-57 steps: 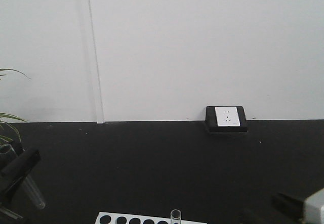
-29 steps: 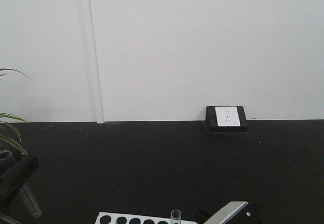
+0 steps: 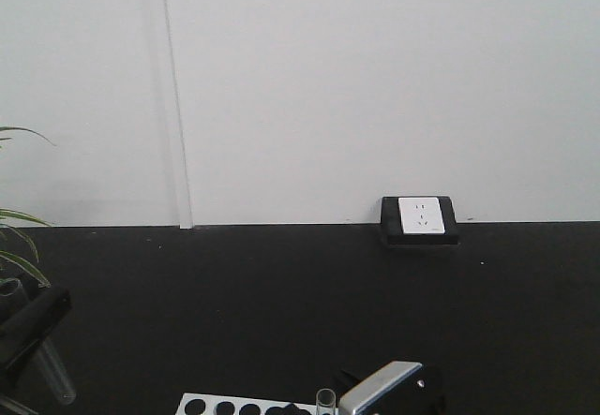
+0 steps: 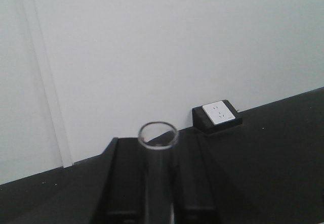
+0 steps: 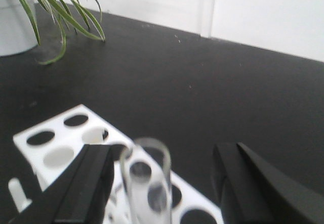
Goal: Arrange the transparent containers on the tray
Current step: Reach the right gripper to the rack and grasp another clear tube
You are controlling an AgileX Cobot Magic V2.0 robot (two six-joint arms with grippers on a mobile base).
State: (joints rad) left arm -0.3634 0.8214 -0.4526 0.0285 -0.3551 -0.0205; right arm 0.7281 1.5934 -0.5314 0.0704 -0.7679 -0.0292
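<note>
White wall [image 3: 375,87] fills the upper half of the front view, with a black table [image 3: 281,293] running across below it. Far left, thin leaves of a plant [image 3: 13,246] poke into the frame; the right wrist view shows it in a pale pot [image 5: 15,27] at upper left.

Just below those leaves, the left gripper [image 3: 33,326] sits at the lower left edge, and it has a held tube [image 3: 56,377]: clear glass, tilted, rim up and to the left, round bottom hanging low to the right. The left wrist view confirms it: the held tube [image 4: 158,155] sits squeezed between the two black fingers [image 4: 121,183], open rim towards the camera.

Moving to bottom centre, a white rack [image 3: 211,406] with round holes peeks in, and a rack tube [image 3: 325,400] stands upright at its right end. Right beside it comes the right gripper [image 3: 384,392], silver and black. From its wrist camera the jaws stand wide apart, straddling the rack tube [image 5: 147,183], which is near the left finger [image 5: 86,183] and well clear of the other. The rack [image 5: 55,143] lies beneath.

Further right, against the wall, a white socket [image 3: 420,215] sits in its black housing.
</note>
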